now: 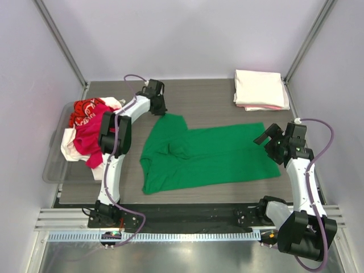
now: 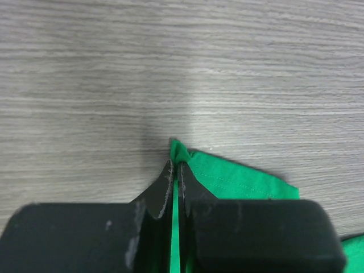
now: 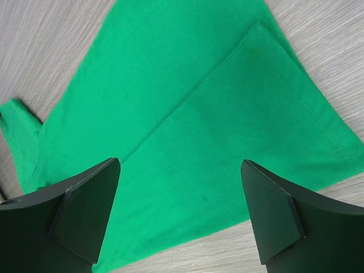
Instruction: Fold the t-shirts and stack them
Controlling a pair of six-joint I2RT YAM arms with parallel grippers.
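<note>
The green tee (image 1: 210,153) reads to me as soft matt cotton, smooth, with fine stitched hems in the right wrist view. The table (image 1: 216,94) under it looks like grey wood-grain laminate, matt. My left gripper (image 2: 175,166) is matt black plastic, scuffed pale along its inner edges. The right gripper (image 3: 181,165) is the same black, cleaner. At 1 o'clock the stack (image 1: 260,88) is cream cloth. At 9 o'clock the bin (image 1: 52,168) is clear plastic. At 6 o'clock the rail (image 1: 170,236) is bright ribbed metal.
</note>
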